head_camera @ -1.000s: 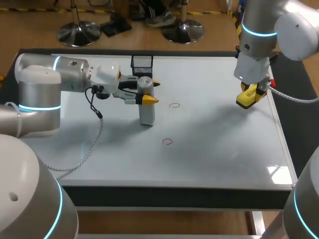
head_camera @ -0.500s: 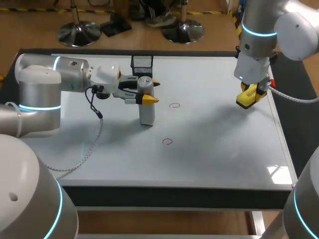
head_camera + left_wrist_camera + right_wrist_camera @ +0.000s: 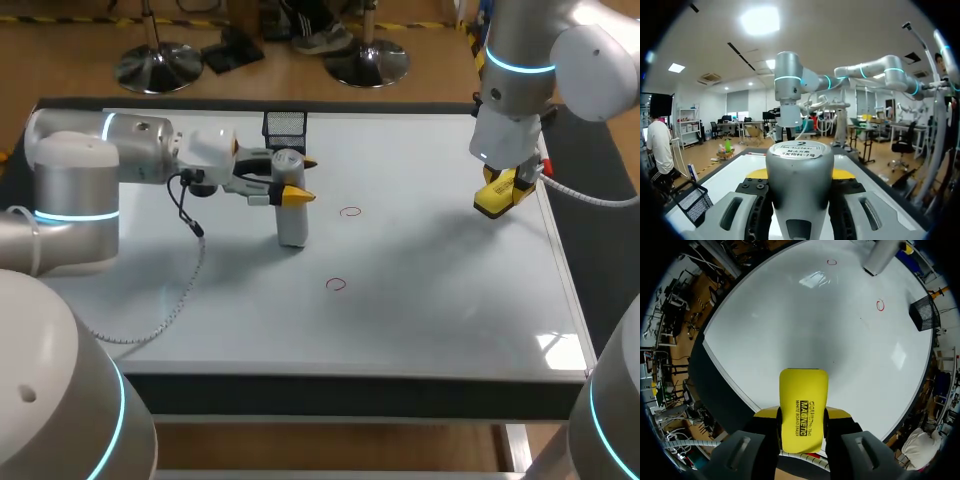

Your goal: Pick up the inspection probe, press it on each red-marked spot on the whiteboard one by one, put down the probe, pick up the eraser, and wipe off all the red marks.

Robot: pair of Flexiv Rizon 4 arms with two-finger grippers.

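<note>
Head view: our left claw [image 3: 298, 180] clamps the silver inspection probe [image 3: 292, 225] from both sides, upright on the whiteboard [image 3: 430, 310], left of the far red mark [image 3: 350, 212] and the near red mark [image 3: 336, 284]. We cannot tell whether its foot touches; the left wrist view cuts the base off. Our right claw [image 3: 802, 415] grips the yellow eraser [image 3: 802, 390] above the whiteboard's right edge, its rear end hidden.

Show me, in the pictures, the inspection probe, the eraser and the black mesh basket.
inspection probe [image 3: 291, 226], head view, lower grey body.
eraser [image 3: 802, 410], right wrist view, yellow printed face.
black mesh basket [image 3: 284, 124], head view, front wall.
</note>
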